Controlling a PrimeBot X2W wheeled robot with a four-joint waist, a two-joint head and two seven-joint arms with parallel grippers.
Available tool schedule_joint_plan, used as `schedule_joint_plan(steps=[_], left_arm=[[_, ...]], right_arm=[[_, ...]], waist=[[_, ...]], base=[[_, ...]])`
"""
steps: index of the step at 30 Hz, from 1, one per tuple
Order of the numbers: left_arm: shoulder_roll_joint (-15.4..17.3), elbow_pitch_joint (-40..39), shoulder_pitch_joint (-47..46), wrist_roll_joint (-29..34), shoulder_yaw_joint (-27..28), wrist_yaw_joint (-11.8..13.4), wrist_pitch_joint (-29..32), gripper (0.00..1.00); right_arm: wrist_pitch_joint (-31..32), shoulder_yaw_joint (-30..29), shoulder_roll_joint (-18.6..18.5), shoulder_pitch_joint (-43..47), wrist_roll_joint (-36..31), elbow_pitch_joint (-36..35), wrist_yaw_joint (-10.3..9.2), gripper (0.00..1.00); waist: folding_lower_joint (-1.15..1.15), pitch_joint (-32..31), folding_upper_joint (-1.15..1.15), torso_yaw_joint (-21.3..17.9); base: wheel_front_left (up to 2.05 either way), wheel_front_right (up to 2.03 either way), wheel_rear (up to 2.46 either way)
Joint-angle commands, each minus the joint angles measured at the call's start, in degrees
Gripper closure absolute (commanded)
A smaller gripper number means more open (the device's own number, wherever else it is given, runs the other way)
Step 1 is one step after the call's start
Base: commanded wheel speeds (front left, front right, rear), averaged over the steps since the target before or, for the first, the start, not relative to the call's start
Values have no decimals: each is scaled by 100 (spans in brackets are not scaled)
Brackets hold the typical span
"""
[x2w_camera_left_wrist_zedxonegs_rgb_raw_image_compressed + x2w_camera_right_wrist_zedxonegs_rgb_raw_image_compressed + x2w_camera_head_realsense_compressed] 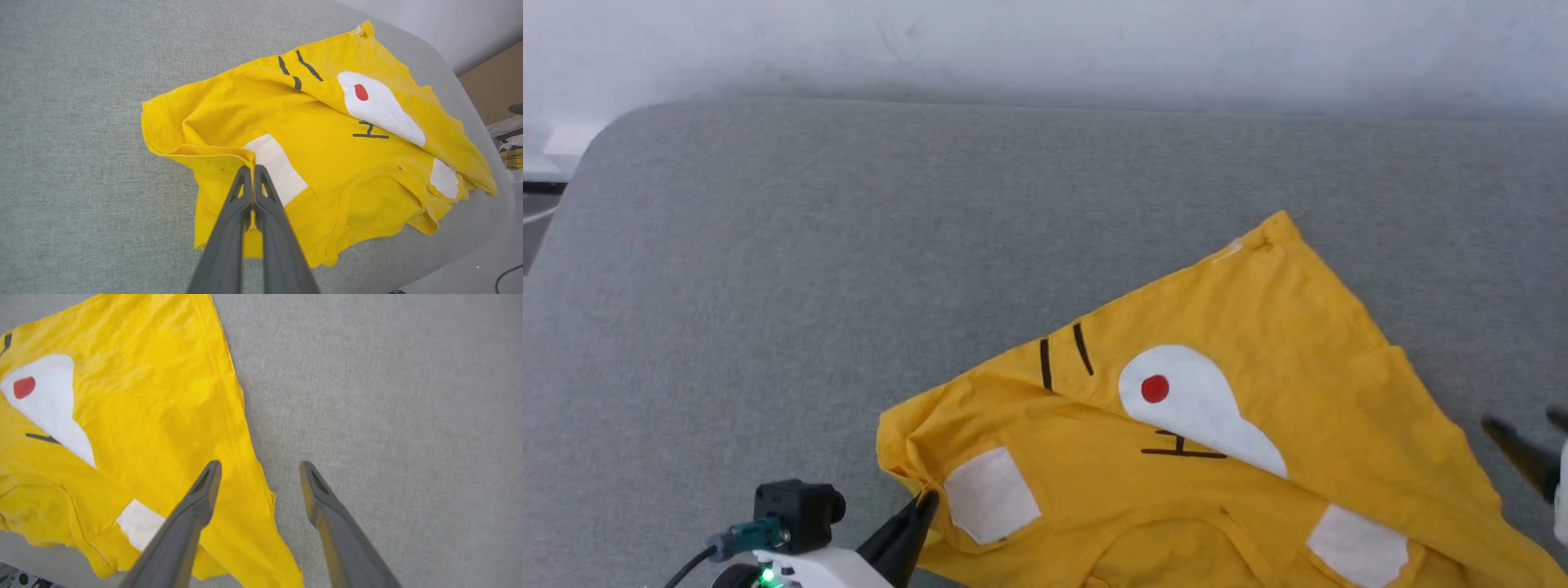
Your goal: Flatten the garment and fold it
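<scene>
Closest to me, my left claw (250, 168) is pinched on the near-left fold of the yellow shirt (327, 163), lying crumpled on the gray cushion (81, 122), while my right claw (259, 469) hangs wide apart over its right edge.

The garment (1258, 327) is soft, matt yellow cloth, creased, its printed patches smoother. The table (849, 245) wears matt grey woven fabric, finely rough. The left claw (252, 169) and right claw (261, 467) look like smooth, matt dark plastic.
</scene>
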Motion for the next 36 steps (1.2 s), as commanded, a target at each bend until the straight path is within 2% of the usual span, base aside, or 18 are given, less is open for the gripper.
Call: schedule_joint_plan(steps=[1,5,8,15,21,26,27,28,29,32,36], left_arm=[[-84,-27,-165,96,-43,-44,-33,100],[-280,-12,-330,104,-133,-96,-99,100],[-522,103,-513,113,-241,-168,-200,100],[-1163,621,-856,154,-554,-332,-505,100],[-1572,1024,-1115,281,-826,-417,-662,100],[-1723,1244,-1233,290,-947,-538,-737,100],[-1737,1273,-1243,287,-958,-553,-747,100],[-1745,1300,-1250,287,-962,-561,-759,100],[-1749,1322,-1256,286,-964,-567,-770,100],[-1746,1374,-1263,284,-960,-574,-797,100],[-1689,1389,-1267,291,-925,-548,-799,100]], right_arm=[[8,145,-142,-427,44,-74,-5,0],[52,492,-402,-1111,46,76,-5,0],[49,965,-651,-1825,-68,427,-5,0],[-104,1870,-701,-3201,-376,1676,-5,0],[-258,2332,-911,-3795,-575,2664,-5,0],[-330,2597,-1028,-3962,-496,3265,-5,0],[-288,2693,-1070,-3940,-460,3337,-5,13],[-254,2807,-1129,-3912,-418,3385,-5,75],[-227,2925,-1200,-3878,-380,3418,-5,100],[-211,3107,-1363,-3796,-274,3539,-5,100],[-398,3110,-1372,-3777,-179,3660,-5,100]], waist=[[0,324,-1,363],[0,552,-1,623],[0,764,-1,894],[0,1146,-1,1379],[0,1391,-1,1685],[0,1516,-1,1852],[0,1528,-1,1870],[0,1536,-1,1882],[0,1542,-1,1892],[0,1537,-1,1892],[0,1432,-1,1797]], base=[[0,0,0],[0,0,0],[0,0,0],[0,0,0],[0,0,0],[0,0,0],[0,0,0],[0,0,0],[0,0,0],[0,0,0],[0,0,0]])
